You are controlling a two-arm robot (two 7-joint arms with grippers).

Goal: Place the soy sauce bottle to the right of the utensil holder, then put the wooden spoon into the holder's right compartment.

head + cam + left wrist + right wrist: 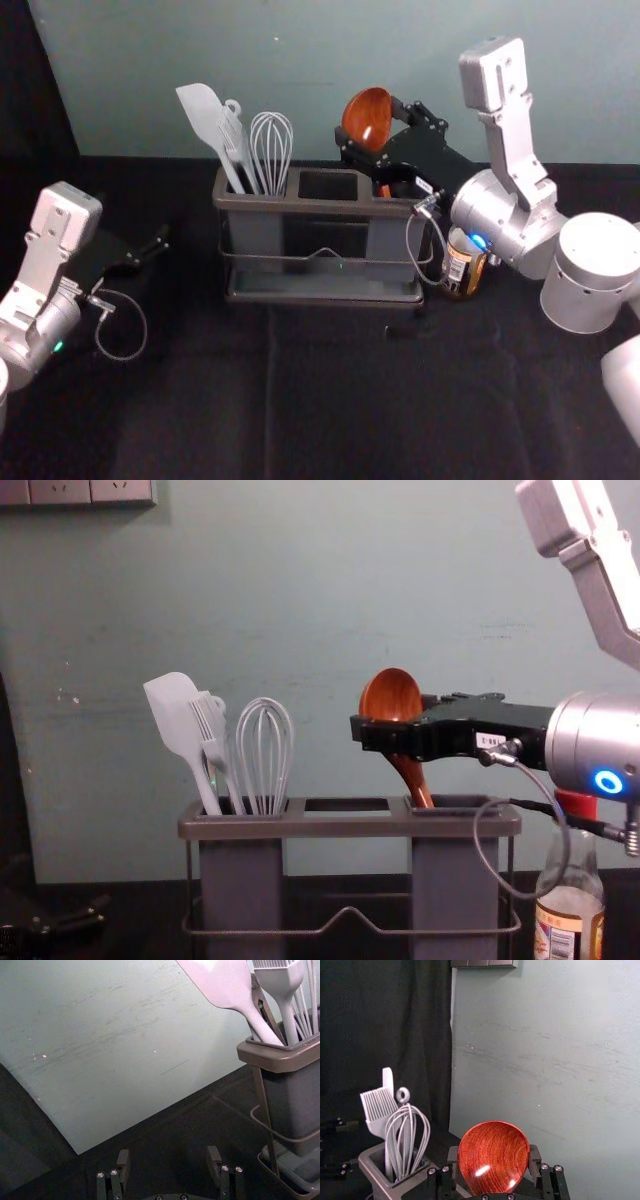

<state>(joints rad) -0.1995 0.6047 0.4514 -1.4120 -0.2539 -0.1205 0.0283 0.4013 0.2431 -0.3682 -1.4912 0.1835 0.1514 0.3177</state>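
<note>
My right gripper (375,140) is at the holder's right end, shut on the wooden spoon (367,118) around its bowl. In the chest view the right gripper (392,730) holds the spoon (411,772) upright, slightly tilted, its handle end reaching into the right compartment of the utensil holder (345,825). The right wrist view has the spoon's bowl (493,1157) between the fingers of the right gripper (493,1162). The soy sauce bottle (570,908), red-capped, stands right of the holder, partly behind the right arm. My left gripper (158,247) is parked open at the left; its wrist view shows the left gripper (167,1162) empty.
A white spatula (176,712), a brush (212,733) and a whisk (264,750) stand in the holder's left compartment. Behind the black-covered table (330,400) rises a pale green wall (300,60). The right forearm passes over the bottle.
</note>
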